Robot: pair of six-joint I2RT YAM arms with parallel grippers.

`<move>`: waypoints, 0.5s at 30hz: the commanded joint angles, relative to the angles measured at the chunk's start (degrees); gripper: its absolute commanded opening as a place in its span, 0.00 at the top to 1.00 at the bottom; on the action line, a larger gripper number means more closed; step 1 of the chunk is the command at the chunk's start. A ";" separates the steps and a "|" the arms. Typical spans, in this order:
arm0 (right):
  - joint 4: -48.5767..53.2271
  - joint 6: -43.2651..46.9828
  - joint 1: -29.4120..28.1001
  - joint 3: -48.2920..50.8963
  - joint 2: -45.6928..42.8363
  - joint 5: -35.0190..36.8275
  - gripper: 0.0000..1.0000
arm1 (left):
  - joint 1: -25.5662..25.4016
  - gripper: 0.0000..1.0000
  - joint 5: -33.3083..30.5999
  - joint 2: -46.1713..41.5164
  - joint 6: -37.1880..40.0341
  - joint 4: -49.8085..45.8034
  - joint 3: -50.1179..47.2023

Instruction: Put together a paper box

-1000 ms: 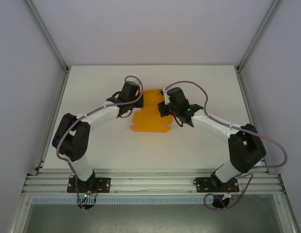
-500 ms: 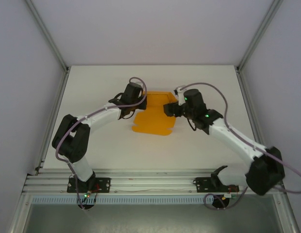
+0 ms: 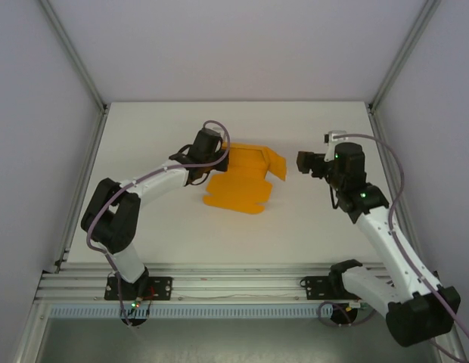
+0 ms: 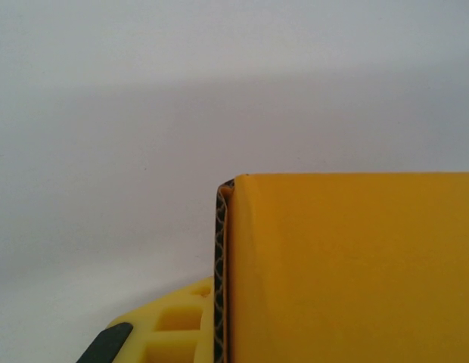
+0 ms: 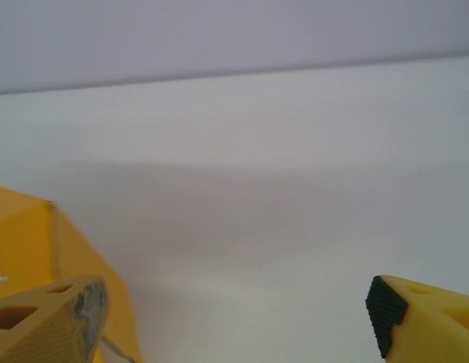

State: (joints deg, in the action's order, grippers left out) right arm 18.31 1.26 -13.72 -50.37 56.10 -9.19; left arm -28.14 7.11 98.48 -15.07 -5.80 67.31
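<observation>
The paper box (image 3: 238,190) is an orange-yellow card sheet lying mid-table, with its far part folded up and a flap (image 3: 276,163) sticking out to the right. My left gripper (image 3: 219,160) is shut on the box's far left edge. In the left wrist view the card (image 4: 348,265) runs up from between the jaws, its corrugated edge beside one yellow finger (image 4: 170,325). My right gripper (image 3: 302,162) hovers to the right of the box, apart from it and open. Nothing lies between its fingers (image 5: 45,325), and the box's flap (image 5: 23,234) shows at the left edge.
The white table (image 3: 166,219) is walled by pale panels with metal posts at the back and both sides. An aluminium rail (image 3: 234,283) with both arm bases runs along the near edge.
My right gripper opened, let go of the box and drew back to the right. The freed right flap now stands loose. The left gripper kept its grip and barely moved.
</observation>
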 commanded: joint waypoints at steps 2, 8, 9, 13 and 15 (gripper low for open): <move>2.56 4.75 1.85 -0.78 6.13 -11.14 0.13 | 0.10 1.00 0.44 -1.82 0.73 0.25 0.89; 0.40 11.83 1.85 -3.15 14.76 -29.40 0.20 | 0.10 1.00 0.62 -2.27 0.66 0.31 1.03; 0.73 12.64 1.71 -3.99 16.24 -32.59 0.22 | 0.05 1.00 0.60 -2.37 0.57 0.35 1.13; 1.59 15.09 0.22 -6.72 21.21 -40.49 0.28 | 0.03 1.00 1.01 -2.57 0.18 0.78 1.33; 2.25 16.59 -1.26 -7.94 22.87 -40.24 0.30 | -0.03 1.00 0.80 -2.50 0.11 0.75 1.44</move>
State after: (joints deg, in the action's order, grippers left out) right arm 19.75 13.85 -13.32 -55.81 77.80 -42.54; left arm -28.12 7.33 98.19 -14.90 -5.78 67.35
